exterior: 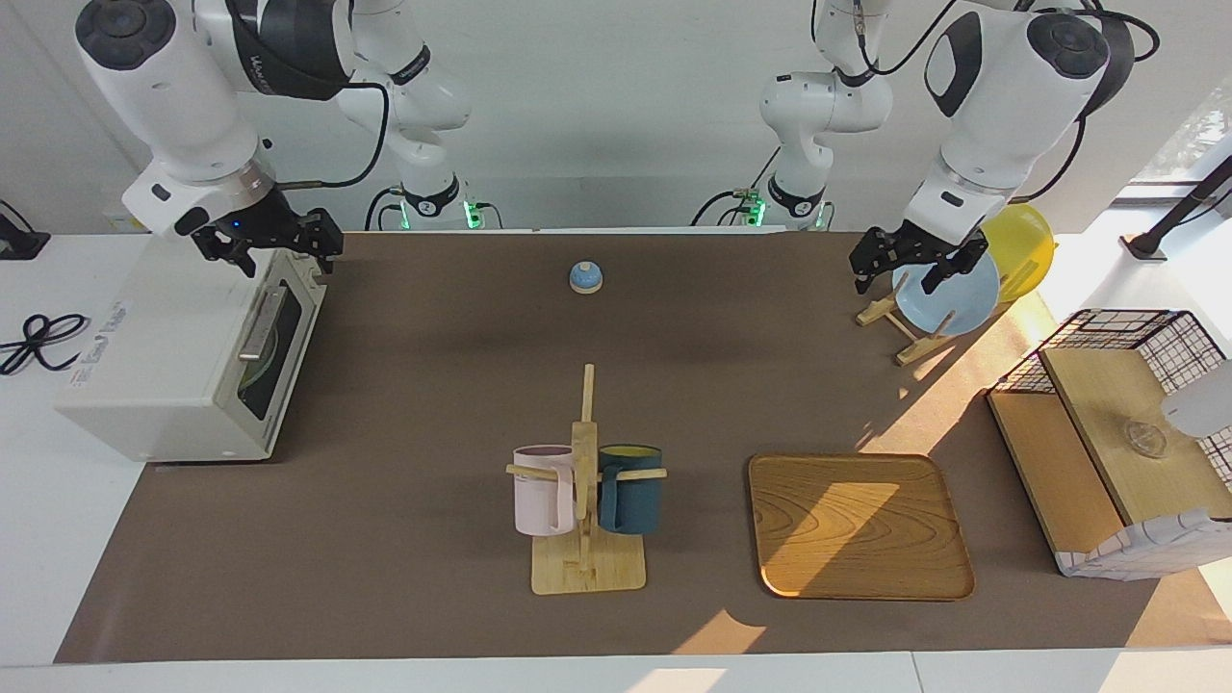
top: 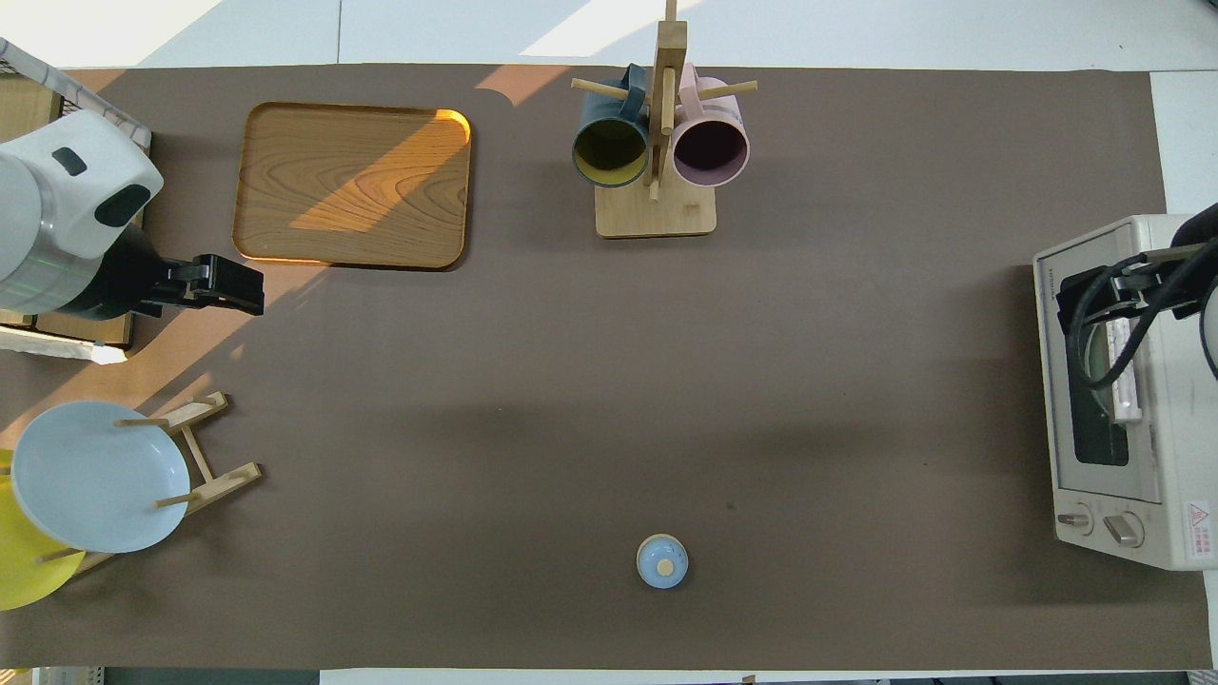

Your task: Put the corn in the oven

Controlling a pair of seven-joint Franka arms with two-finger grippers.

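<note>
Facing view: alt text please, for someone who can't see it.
The right gripper hangs open just above the white oven, whose door is shut; no corn shows. The left gripper waits open over the blue plate on its rack, with a mug stand and wooden tray nearer the camera.

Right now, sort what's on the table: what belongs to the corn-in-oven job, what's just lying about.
Job: oven, door shut; right gripper over it, open. No corn in view.

Lying about: wooden tray, mug stand, plate rack, bell, wire basket.
</note>
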